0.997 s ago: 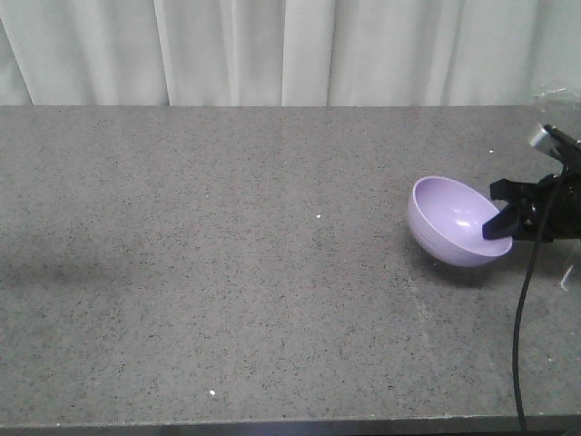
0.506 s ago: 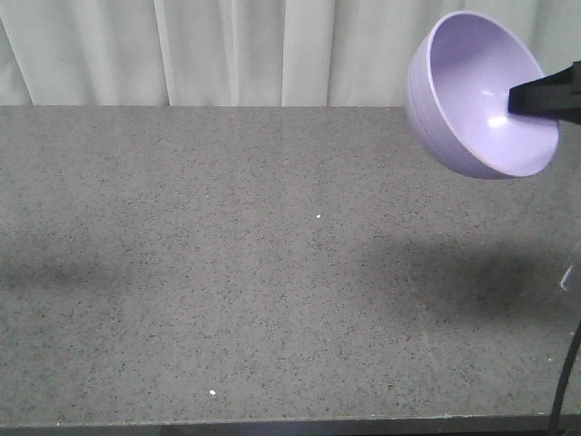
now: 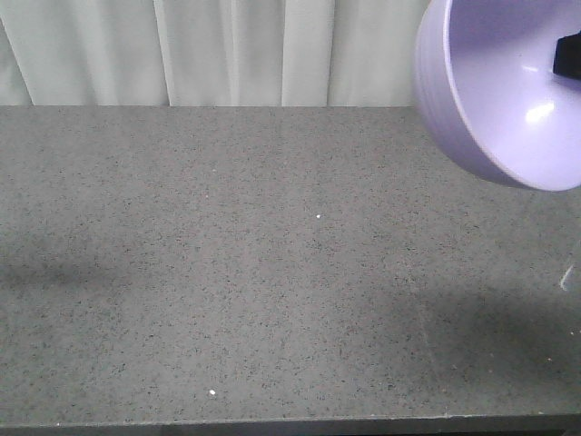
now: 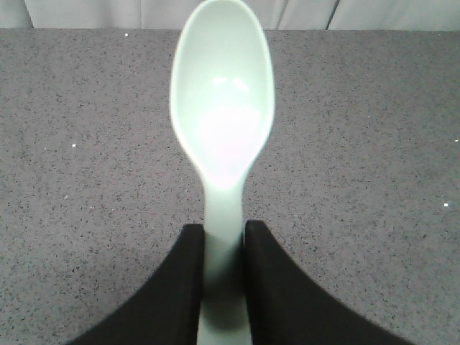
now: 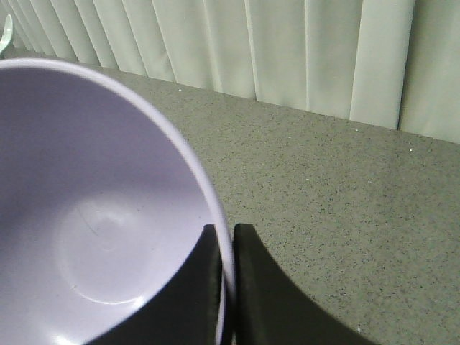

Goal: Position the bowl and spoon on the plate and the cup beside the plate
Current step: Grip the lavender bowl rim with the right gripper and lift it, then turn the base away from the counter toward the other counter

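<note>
**A:** Where is the bowl (image 3: 508, 100)?

**B:** In the air above the bench (image 3: 227, 272), over its far right corner in the front view. It is tilted steeply, with its lavender inside turned towards the camera. The frame cuts off its top edge, and it overlaps the pale curtain (image 3: 227, 50) hanging behind the bench.

**A:** What has hold of it?

**B:** The right fingers (image 5: 266, 287). From the right wrist, the two black fingers stand almost closed, one inside the rim and one outside. Only the bowl's thin wall is pinched between them. The front view shows just a dark tip inside the bowl.

**A:** And the spoon (image 4: 223, 115)?

**B:** It is held out over the bench, hollow side up. The left fingers (image 4: 180, 287) are clamped on either side of the mint-green handle, which fills the narrow gap between them. The scoop points towards the back edge of the bench. I cannot tell how high above the bench it sits.

**A:** Anything on the bench itself?

**B:** It is grey and speckled, with a few white flecks. A broad soft shadow (image 3: 490, 336) lies near its front right corner, below the bowl.
</note>
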You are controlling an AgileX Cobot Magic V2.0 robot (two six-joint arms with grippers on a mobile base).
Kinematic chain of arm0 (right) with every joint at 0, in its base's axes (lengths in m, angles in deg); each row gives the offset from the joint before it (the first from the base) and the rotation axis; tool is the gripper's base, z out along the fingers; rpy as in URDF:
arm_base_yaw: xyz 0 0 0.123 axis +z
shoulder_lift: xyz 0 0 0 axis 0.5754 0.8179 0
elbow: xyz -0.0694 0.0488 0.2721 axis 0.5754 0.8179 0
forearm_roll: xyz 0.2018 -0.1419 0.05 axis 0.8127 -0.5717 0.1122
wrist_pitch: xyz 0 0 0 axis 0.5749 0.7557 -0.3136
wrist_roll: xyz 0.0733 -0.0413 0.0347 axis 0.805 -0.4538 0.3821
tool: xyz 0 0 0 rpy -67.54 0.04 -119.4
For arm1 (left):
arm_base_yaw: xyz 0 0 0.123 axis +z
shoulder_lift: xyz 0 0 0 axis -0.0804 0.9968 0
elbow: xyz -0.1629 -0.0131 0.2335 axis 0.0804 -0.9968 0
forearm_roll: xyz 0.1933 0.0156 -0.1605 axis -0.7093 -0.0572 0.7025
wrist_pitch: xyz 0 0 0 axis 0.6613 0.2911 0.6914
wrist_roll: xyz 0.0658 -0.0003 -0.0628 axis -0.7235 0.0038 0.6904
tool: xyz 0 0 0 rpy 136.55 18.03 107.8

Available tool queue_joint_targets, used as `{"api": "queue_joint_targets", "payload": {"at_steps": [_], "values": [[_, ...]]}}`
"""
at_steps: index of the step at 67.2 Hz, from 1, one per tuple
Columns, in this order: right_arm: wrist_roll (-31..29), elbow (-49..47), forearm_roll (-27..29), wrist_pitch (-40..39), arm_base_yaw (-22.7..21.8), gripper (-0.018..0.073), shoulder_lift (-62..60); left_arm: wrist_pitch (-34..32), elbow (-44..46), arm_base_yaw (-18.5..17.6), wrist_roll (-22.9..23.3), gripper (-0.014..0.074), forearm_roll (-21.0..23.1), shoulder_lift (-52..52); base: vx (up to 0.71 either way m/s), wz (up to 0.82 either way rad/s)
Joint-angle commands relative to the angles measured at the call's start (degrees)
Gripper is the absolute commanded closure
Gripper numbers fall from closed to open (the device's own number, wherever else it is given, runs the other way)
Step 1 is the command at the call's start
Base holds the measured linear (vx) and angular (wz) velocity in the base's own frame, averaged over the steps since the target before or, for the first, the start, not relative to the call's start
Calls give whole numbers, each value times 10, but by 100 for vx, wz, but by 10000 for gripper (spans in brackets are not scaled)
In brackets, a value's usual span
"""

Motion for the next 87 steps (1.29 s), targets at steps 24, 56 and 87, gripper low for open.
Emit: {"api": "queue_joint_targets", "payload": {"at_steps": [24,56,87], "values": [[-3,-19,35,-16,-2,565,-26,-29,15,-1,0,603,17,-16,0,0],[-3,-19,35,-17,-2,565,-26,-29,15,-1,0,603,17,-16,0,0],[-3,-19,35,-17,-2,565,-26,-29,15,-1,0,604,17,-16,-1,-3]]}}
